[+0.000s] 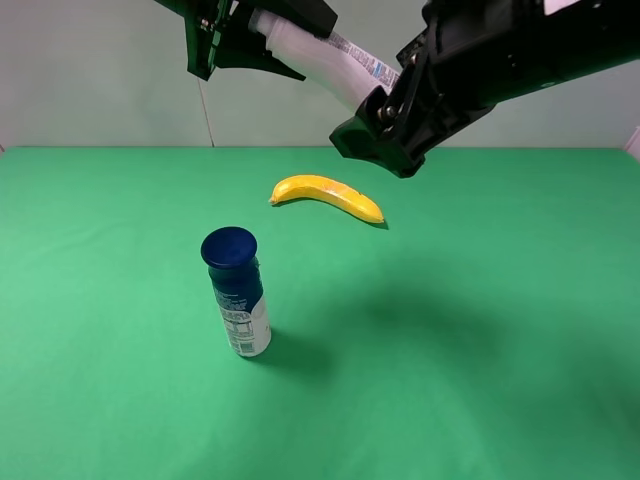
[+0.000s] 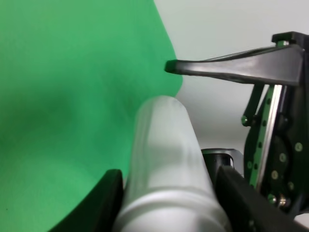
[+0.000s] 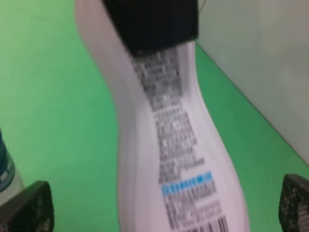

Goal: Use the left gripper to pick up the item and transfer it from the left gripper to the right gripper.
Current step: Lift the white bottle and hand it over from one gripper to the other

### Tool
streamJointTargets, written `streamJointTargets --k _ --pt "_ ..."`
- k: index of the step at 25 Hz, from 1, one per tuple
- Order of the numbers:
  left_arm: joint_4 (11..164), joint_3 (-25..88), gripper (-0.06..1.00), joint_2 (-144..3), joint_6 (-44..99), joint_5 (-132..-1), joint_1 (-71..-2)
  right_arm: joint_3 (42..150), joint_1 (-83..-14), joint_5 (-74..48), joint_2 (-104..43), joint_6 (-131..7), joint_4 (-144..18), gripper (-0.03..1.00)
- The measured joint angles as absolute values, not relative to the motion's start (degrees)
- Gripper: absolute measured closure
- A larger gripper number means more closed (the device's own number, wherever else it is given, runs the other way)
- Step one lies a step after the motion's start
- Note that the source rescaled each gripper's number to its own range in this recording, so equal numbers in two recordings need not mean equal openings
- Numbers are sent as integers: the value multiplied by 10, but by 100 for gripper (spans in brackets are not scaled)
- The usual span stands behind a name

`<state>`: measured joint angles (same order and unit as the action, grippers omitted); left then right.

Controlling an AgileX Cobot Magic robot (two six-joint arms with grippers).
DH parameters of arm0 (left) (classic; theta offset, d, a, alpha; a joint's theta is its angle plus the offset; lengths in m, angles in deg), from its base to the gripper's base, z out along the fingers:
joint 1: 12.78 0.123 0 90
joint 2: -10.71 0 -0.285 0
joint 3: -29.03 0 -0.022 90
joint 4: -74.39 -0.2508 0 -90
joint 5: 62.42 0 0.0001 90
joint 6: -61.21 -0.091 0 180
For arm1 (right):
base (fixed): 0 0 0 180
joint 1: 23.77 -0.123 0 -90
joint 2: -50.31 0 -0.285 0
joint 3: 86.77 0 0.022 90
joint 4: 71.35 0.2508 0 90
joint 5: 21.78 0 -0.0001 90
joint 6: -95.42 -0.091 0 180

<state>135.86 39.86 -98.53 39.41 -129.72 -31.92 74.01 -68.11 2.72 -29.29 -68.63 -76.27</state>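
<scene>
Green cloth is covering the surface (image 1: pixel 500 330) under a pale wall, with a banana (image 1: pixel 326 196) and a blue-capped bottle (image 1: pixel 237 292) sitting on it, well apart from the action. The item (image 1: pixel 332 60) is hanging high above the far side, lying slantwise between the two arms. The left tool (image 1: pixel 262 38) is clamping its narrower end; in the left wrist view both dark fingers are pressing against the white body. The right tool (image 1: pixel 378 115) is reaching around the other end with its jaws spread wide: in the right wrist view its fingertips (image 3: pixel 29 208) are sitting far out on either side, neither one touching the printed label.

The step in hand looks like the handover, roughly at its midpoint. To do it well, the right tool should be closing squarely across the waist of the item, where the body is narrowing, so the smooth plastic is not squirting out. The left tool should be keeping its grip until the right one is firmly seated, then be opening and backing straight away. Releasing early is risking a drop onto the banana below.
</scene>
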Motion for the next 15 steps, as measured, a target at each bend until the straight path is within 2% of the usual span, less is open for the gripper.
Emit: streamJointTargets --k 15 --pt "1351 374 94 -985 393 -1297 -319 741 -681 -16 -343 -688 -763 -3"
